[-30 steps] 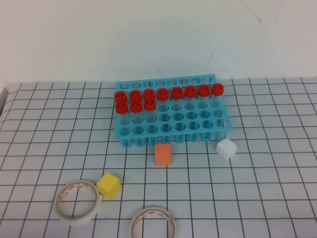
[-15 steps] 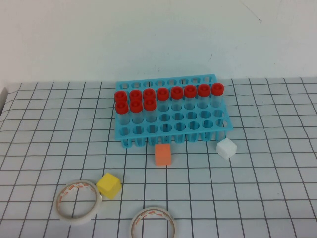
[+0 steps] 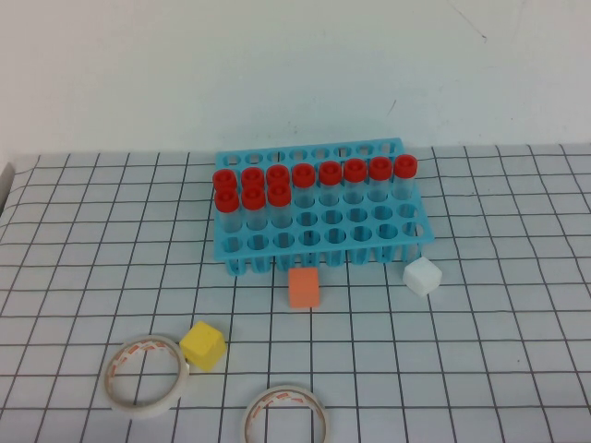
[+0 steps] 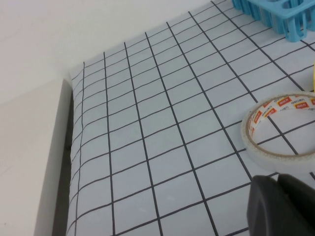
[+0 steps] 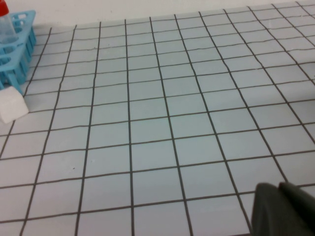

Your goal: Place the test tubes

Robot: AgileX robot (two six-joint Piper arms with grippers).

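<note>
I am holding my left claw (image 4: 278,183) clenched on nothing, its two dark fingers pressed together, and it is hanging low over the grid mat (image 3: 517,351) at my near left, just beside a roll of tape (image 3: 138,404). My right claw (image 5: 280,189) is likewise clenched and gripping nothing, hovering over bare squares at my near right, well apart from everything else.

A second roll of tape (image 3: 287,394) is lying flat at the near edge, close to the middle. A yellow cube (image 3: 203,345) is sitting right against the first roll, on that roll's right side. Farther out, an orange cube (image 3: 304,288) is resting just in front of the blue rack (image 3: 325,252), and a white cube (image 3: 422,276) is sitting off the rack's near right corner.

The test tubes (image 3: 304,185), all red-capped, are standing upright in the rack: eight are filling one long row toward the back, and three more are standing in the next row nearer me, at its left end. The holes in the nearer rows and in the farthest row are showing open.
</note>
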